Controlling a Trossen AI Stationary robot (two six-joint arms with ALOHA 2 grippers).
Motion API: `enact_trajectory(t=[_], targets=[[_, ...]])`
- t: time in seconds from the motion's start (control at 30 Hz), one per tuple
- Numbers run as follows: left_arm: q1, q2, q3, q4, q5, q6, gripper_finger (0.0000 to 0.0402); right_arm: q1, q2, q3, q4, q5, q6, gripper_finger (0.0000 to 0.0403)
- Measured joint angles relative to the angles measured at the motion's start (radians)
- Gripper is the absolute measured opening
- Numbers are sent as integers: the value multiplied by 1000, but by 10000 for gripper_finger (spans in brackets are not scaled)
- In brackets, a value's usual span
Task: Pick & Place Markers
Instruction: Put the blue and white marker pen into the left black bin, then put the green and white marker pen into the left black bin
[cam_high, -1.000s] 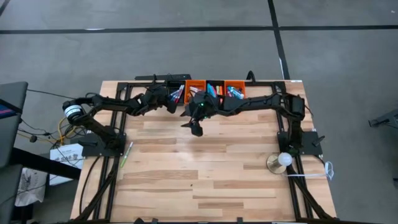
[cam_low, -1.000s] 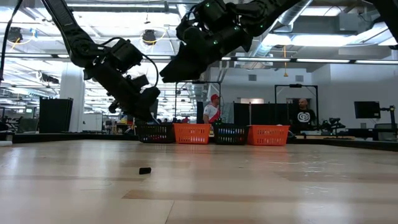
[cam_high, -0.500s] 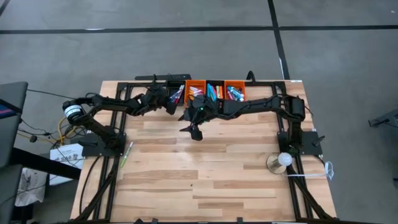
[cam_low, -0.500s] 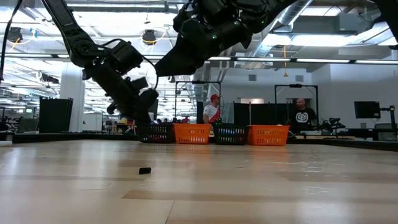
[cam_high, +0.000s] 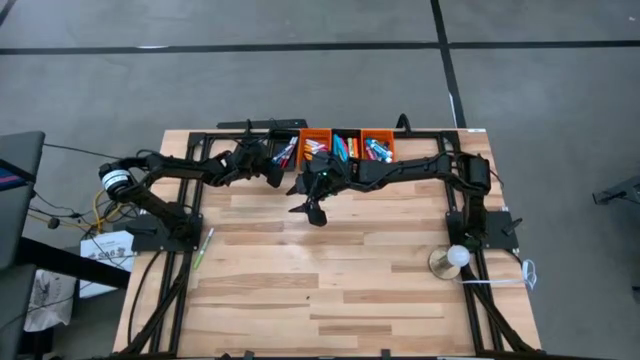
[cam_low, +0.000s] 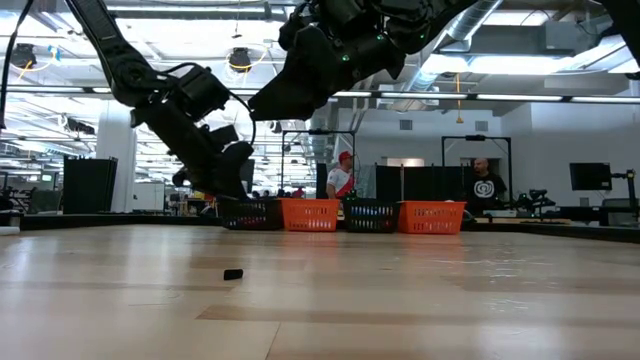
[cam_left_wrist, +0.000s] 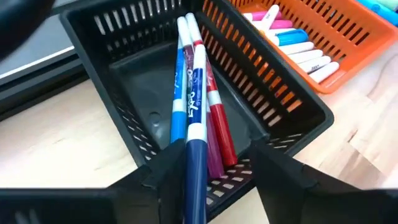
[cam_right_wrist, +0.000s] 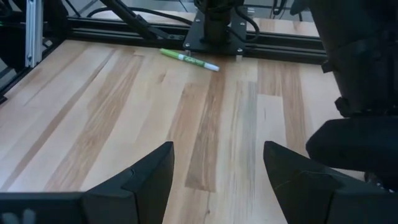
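A blue marker (cam_left_wrist: 194, 162) is being let go into the black bin (cam_left_wrist: 124, 74) at twelve o'clock, the left gripper (cam_left_wrist: 211, 171) now loosened. The right gripper (cam_right_wrist: 214, 168) is held wide open, empty.

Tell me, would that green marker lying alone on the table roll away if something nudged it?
Probably. The green marker looks round and slim, lying flat on the smooth wood table, so a sideways push could roll it. It seems stiff and light, likely sliding easily.
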Motion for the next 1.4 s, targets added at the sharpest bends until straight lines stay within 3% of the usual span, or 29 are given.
enact_trajectory(t=[0.4,0.7,1.07,1.4], targets=[[0,-92,0,-45,0,0,216,21,0,0,-6,0,26,240],[-56,-280,-1,-319,0,-17,218,28,-5,0,-19,1,26,240],[-268,-412,0,-618,-63,-254,218,40,-54,-17,-11,0,26,240],[-520,-408,-1,-864,-69,-532,218,39,-179,-216,143,0,52,240]])
